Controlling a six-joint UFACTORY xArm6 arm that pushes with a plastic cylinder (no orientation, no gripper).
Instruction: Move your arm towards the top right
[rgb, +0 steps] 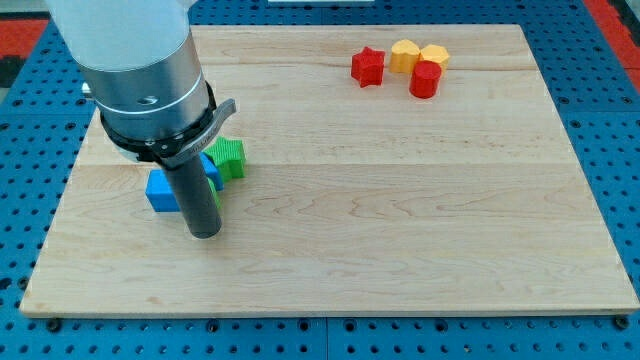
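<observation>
The step in hand is judged to be the very start of the travel: my tip (205, 234) is seen low at the view's left, well apart from the view's top right corner of the wooden board (400, 250), so nearly the whole of the move is taken to be left.

Starting at the view's left, a blue block (163, 190) is seen lying on the board, its shape partly hidden behind the rod. My tip is planted just beside it, toward the view's bottom right; whether the two touch cannot be told. A green block (230, 157) with a ribbed edge is placed just beyond the rod, toward the view's top. The tool is a plain rod with nothing to spread or press together, and nothing is held by it.

Further to the view's right, a wide stretch of bare wood is crossed before the far cluster is reached: a red star-shaped block (368, 66), a yellow block (404, 54), a red cylinder (425, 79) and a second yellow block (435, 54), all close together near the view's top.

A long diagonal slide up and to the view's right is called for. This cluster is judged to lie near that line, so it may be nudged if the path is not kept clear of it.
</observation>
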